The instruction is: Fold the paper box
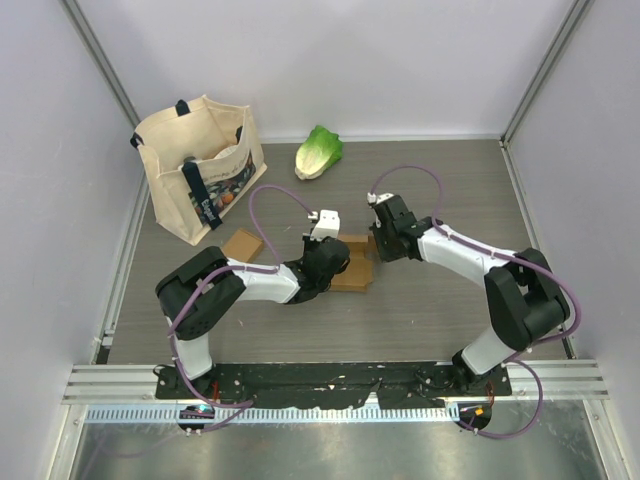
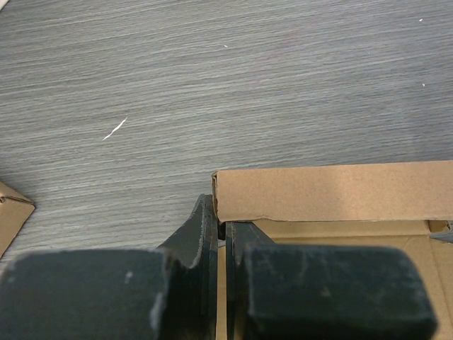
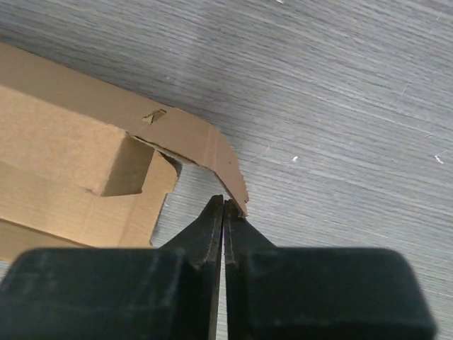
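Paper box (image 2: 333,191) right at the left gripper (image 2: 221,225): fingers down to a thin slit, clamped on the corner of one raised brown wall, open tray floor just behind. Over at the right gripper (image 3: 224,205), fingers pressed tight together, tips touching the slanted corner of a loose flap (image 3: 212,152); pinched or merely touching, impossible to say. Beyond that flap, one folded-up side wall; in the flap itself, a small tab slot cut near the crease. From above now: box in the middle of the tabletop (image 1: 440,320), both arms leaning in, left from the near-left corner, right from the right edge. Off toward the left edge, a second small cardboard piece (image 1: 242,243), apart from the box. Up in the far-left corner, a cream tote bag (image 1: 200,165), upright, mouth open. Along the far edge near its middle, a green lettuce head (image 1: 318,152), lying on its side.
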Action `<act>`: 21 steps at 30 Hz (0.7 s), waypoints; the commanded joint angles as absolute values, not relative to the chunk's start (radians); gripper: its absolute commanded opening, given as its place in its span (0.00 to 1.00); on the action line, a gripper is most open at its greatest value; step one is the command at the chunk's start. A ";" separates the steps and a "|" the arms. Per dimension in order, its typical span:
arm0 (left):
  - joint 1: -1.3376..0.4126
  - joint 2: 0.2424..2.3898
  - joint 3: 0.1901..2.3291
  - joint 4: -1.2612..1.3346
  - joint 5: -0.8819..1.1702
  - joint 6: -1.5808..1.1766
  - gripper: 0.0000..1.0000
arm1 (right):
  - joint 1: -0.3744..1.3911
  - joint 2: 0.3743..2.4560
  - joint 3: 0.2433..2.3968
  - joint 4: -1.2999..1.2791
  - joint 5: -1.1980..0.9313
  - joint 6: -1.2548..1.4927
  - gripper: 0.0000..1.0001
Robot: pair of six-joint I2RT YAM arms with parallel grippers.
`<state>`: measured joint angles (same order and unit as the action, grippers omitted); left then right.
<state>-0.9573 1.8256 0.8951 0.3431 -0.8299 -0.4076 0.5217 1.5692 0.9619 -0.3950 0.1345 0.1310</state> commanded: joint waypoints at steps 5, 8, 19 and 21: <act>-0.963 1.813 0.881 0.325 -0.845 -0.405 0.00 | 0.587 1.500 1.054 -0.399 0.144 0.284 0.01; -0.966 1.812 0.879 0.327 -0.847 -0.405 0.00 | 0.607 1.520 1.063 -0.396 0.146 0.313 0.00; -0.968 1.813 0.877 0.328 -0.848 -0.399 0.00 | 0.499 1.470 0.976 -0.329 0.206 0.106 0.52; -0.968 1.812 0.876 0.331 -0.848 -0.400 0.00 | 0.470 1.468 0.936 -0.260 0.131 0.088 0.54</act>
<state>-0.9611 1.8256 0.8932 0.3458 -0.8352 -0.4072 0.5182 1.5127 0.9844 -0.3992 0.2184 0.1730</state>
